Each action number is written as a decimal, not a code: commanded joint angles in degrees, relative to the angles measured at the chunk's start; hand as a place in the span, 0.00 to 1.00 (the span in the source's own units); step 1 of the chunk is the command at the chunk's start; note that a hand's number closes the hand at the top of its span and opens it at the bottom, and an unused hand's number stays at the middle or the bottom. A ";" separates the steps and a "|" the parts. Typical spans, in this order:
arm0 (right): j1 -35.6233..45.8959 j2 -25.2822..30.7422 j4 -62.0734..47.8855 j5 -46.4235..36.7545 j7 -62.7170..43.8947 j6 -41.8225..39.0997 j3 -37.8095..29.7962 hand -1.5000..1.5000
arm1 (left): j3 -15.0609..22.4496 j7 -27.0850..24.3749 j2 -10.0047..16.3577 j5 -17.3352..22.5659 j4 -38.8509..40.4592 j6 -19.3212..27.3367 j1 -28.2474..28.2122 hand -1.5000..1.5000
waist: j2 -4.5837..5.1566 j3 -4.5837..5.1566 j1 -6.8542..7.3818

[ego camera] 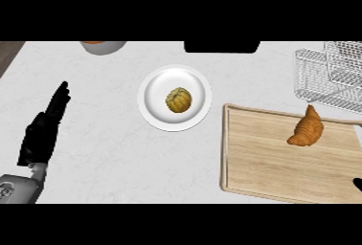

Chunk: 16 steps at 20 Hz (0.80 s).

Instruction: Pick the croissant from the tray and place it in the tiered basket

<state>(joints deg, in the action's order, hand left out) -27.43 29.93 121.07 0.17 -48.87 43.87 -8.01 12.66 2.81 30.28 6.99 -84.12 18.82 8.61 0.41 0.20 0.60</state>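
- The wooden tray (276,167) lies flat on the pale counter (113,158) and serves here as the landmark for everything else.
- The croissant (305,128) rests on the tray's far right part, close to its far edge, with one pointed end toward that edge and the thicker end toward the tray's middle. Nothing touches it.
- The tiered basket (332,72), made of wire mesh, stands just beyond the tray's far right corner; its near edge comes close to the tray's far edge.
- A white plate (157,107) sits to the left of the tray's far left corner, apart from it, with a small round yellow-green ribbed pumpkin at its centre.
- The left hand (44,131) is well to the left of the tray, past the plate, over bare counter. Its fingers are straight and together, pointing away from the robot, and it has hold of nothing.
- The right hand (357,184) shows only as a black sliver at the tray's near right part; whether it is open or closed cannot be told.
- Far beyond the tray to the left, a grey bowl (103,46) and a black object (221,46) sit at the counter's far side.
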 commanded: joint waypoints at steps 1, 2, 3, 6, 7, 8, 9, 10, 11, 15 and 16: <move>6.19 6.28 -0.66 0.33 -15.67 -2.06 -2.99 0.00 | 0.55 1.19 -1.69 -2.40 0.79 1.00 1.68 0.50 | -0.15 -0.10 -0.04; 9.43 6.71 -0.78 -1.87 -19.23 -0.84 -1.11 0.00 | -0.47 -2.81 -1.49 -0.91 2.35 -0.93 -1.36 0.50 | -0.05 -0.05 0.57; 13.03 7.53 -3.78 -1.14 -20.82 -2.09 -1.14 0.00 | 0.62 -0.67 -2.34 -1.91 1.50 -0.39 0.61 0.50 | -0.04 -0.09 0.62; 14.64 5.60 -7.90 2.00 -18.65 -6.25 -0.43 0.00 | -0.69 -0.87 -3.51 -2.51 3.02 0.18 0.95 0.50 | -0.27 -0.17 -0.16; 17.05 9.33 -5.99 1.23 -25.59 -6.65 -0.21 0.00 | -0.46 -0.19 -3.20 -1.97 3.46 -1.32 2.44 0.50 | -0.17 -0.10 0.06; 16.66 7.85 -4.69 -0.35 -26.11 -5.43 0.69 0.00 | -0.22 -0.64 -3.67 -2.93 1.62 -0.25 -0.21 0.50 | -0.32 -0.12 -0.02; 21.22 8.21 -10.88 1.10 -24.35 -7.07 0.91 0.00 | -0.32 1.53 -2.73 -2.56 0.51 -1.45 1.31 0.50 | -0.22 -0.17 0.48; 20.19 7.12 -12.61 0.36 -23.34 -7.08 2.20 0.00 | -1.47 0.68 -2.16 -2.40 0.14 -1.16 -0.05 0.50 | -0.26 -0.17 0.48; 20.83 5.70 -12.66 -2.29 -23.83 -5.70 5.57 0.00 | -0.73 2.99 -1.91 -3.35 -2.76 -0.58 -0.04 0.50 | -0.31 -0.18 0.64; 25.12 5.90 -16.48 -1.15 -24.82 -8.22 5.19 0.00 | -2.79 -0.36 -3.82 -3.32 4.16 -2.21 2.63 0.50 | -0.20 -0.16 -0.05; 24.67 4.67 -17.19 -1.66 -23.54 -7.95 5.34 0.00 | -2.60 -0.23 -3.54 -3.65 -0.11 -1.75 -1.34 0.50 | -0.36 -0.18 0.09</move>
<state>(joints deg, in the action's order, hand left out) -7.25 35.41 107.96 -0.34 -65.04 36.58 -3.83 10.58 2.85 27.34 4.15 -82.49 17.07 9.13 0.13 0.05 0.60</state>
